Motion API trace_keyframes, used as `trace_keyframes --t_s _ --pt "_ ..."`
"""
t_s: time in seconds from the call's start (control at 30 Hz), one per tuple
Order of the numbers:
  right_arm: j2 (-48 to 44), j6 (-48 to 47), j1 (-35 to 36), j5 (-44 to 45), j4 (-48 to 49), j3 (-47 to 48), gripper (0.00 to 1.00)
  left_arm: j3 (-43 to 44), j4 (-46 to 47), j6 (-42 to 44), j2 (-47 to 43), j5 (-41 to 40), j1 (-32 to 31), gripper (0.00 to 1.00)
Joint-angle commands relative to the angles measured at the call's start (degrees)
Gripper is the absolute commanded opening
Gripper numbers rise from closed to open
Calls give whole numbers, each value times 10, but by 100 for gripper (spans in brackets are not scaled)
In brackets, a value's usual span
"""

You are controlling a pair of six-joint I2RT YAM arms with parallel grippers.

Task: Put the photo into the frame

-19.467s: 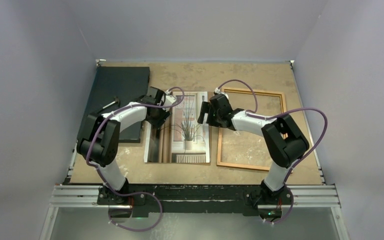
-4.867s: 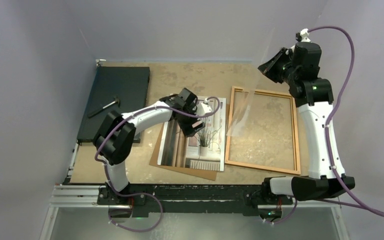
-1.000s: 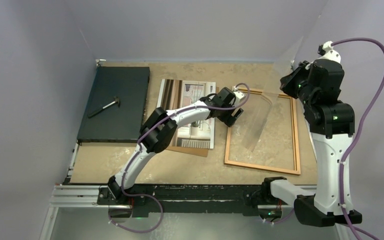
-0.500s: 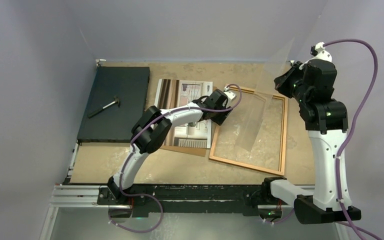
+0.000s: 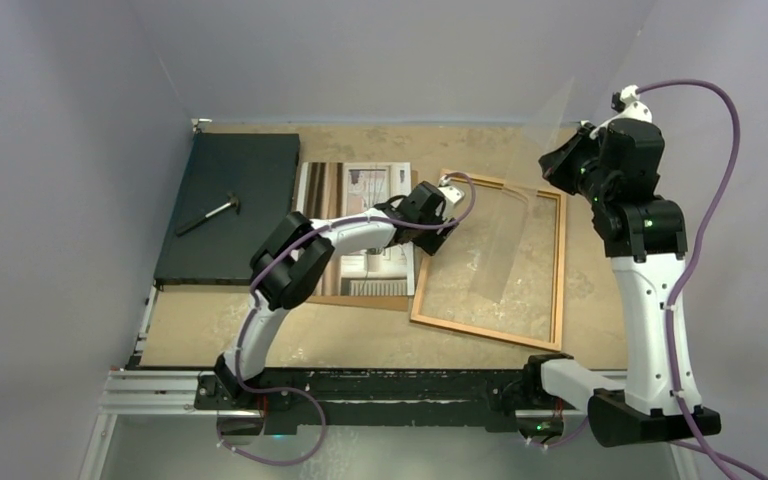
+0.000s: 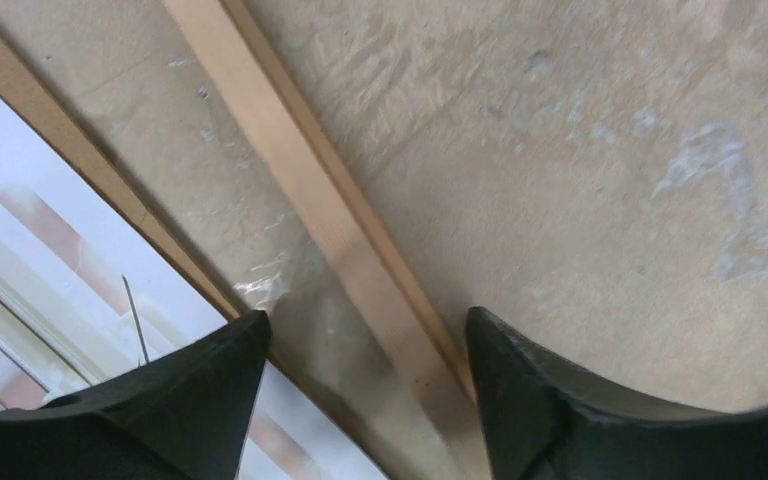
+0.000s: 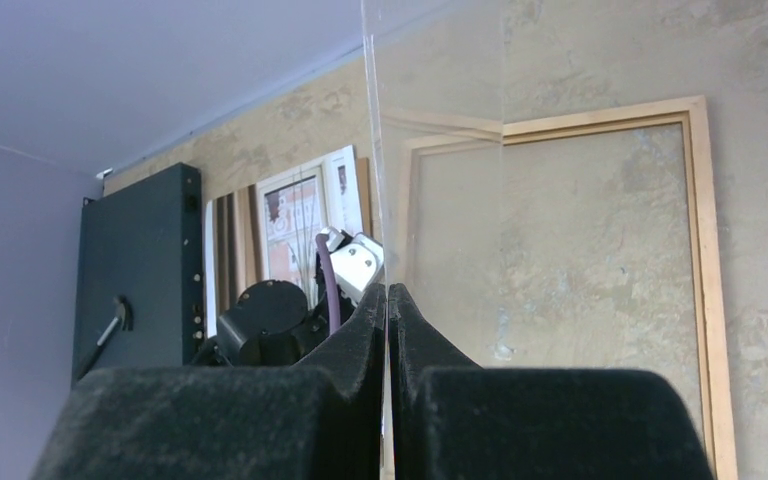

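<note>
A tan, blotchy bench spreads out ahead of me, closed in by pale lilac-grey walls. At its far left a dark grey-black mat lies flat, with a small hammer-like tool resting slantwise on it. Near the middle lies a plain brown backing board; only its near edge and a strip along its right side show. Over the right half a clear glass pane hangs tilted in the air, the bench visible through it. A metal rail runs along the near edge.
</note>
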Motion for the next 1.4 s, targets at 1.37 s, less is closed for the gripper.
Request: trace_keyframes --t_s 1.37 --pt "42 34 -31 -202 184 -218 0 -130 -66 62 -217 199 232 93"
